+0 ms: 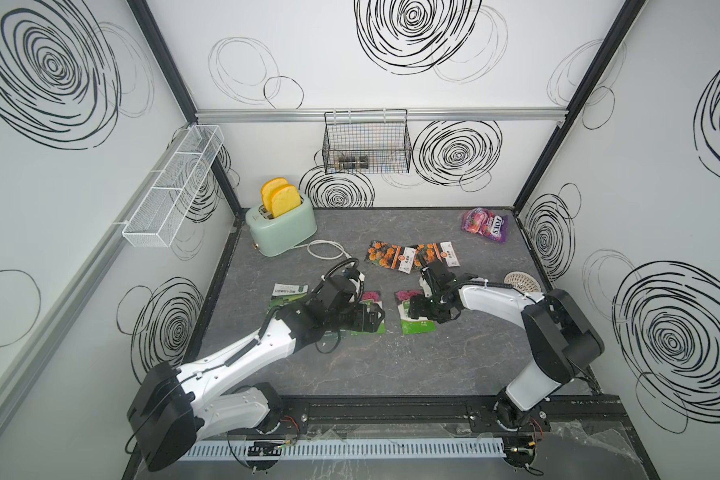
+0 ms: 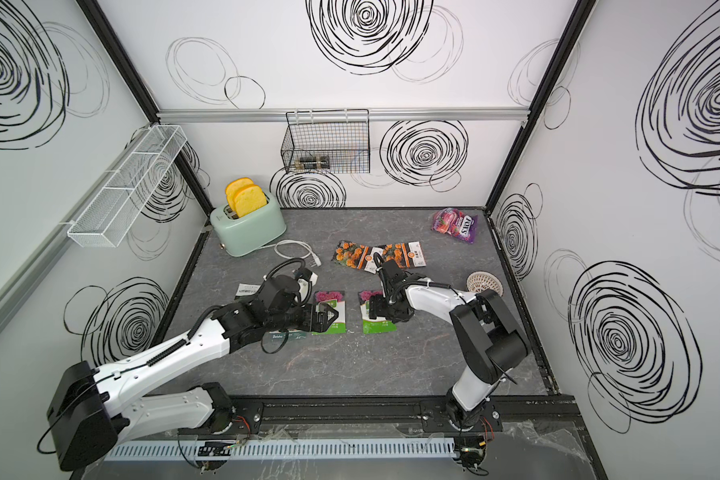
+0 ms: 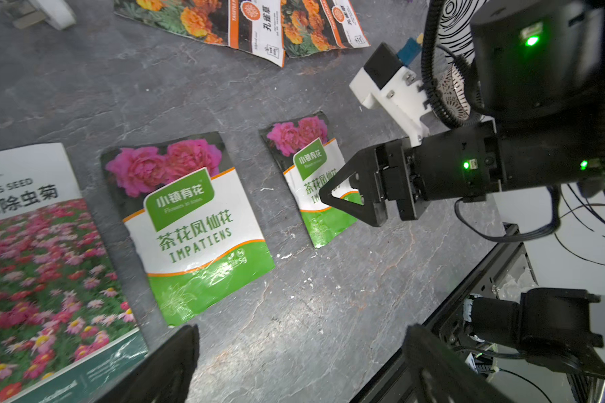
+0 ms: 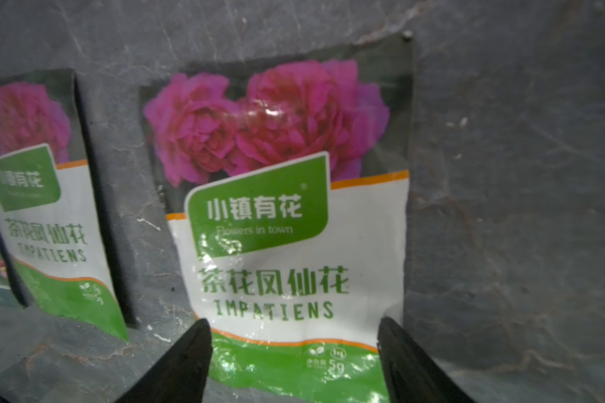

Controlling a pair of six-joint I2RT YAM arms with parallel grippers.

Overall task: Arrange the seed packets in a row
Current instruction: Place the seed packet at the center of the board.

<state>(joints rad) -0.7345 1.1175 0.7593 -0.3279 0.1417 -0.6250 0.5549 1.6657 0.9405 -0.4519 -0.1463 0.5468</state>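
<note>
**Across mid-bench: three packets side by side, both grippers released**

Across the middle of the grey, marble-veined bench (image 1: 350, 365) three flat packets lie side by side, with strips of bare surface between them. One is a large flower-field packet (image 3: 39, 261), white-topped above a photo of pink and red daisies. Beside it are two glossy, creased film packets in green and white, with pink blooms on top: the left IMPATIENS packet (image 3: 196, 223) and the right IMPATIENS packet (image 4: 294, 244).

The left gripper (image 3: 303, 329) hangs released. Its black wedge fingers stand wide apart with only bench between them, just beside the left IMPATIENS packet's green lower edge. The right gripper (image 4: 294, 321) is released too, its fingers spread to either side of the right IMPATIENS packet's lower band. Whether they touch the film cannot be told.

Toward the far edge, an orange marigold packet (image 1: 385, 255) laps a second marigold packet (image 1: 437, 253).

Only the wrist views make the print legible and show the film's wrinkles. In both top views the left arm hides most of the flower-field packet. Only the top views show the puffy purple candy bag (image 1: 485, 224) in the far right corner and the smooth mint-green toaster (image 1: 281, 226) in the far left corner.
</note>
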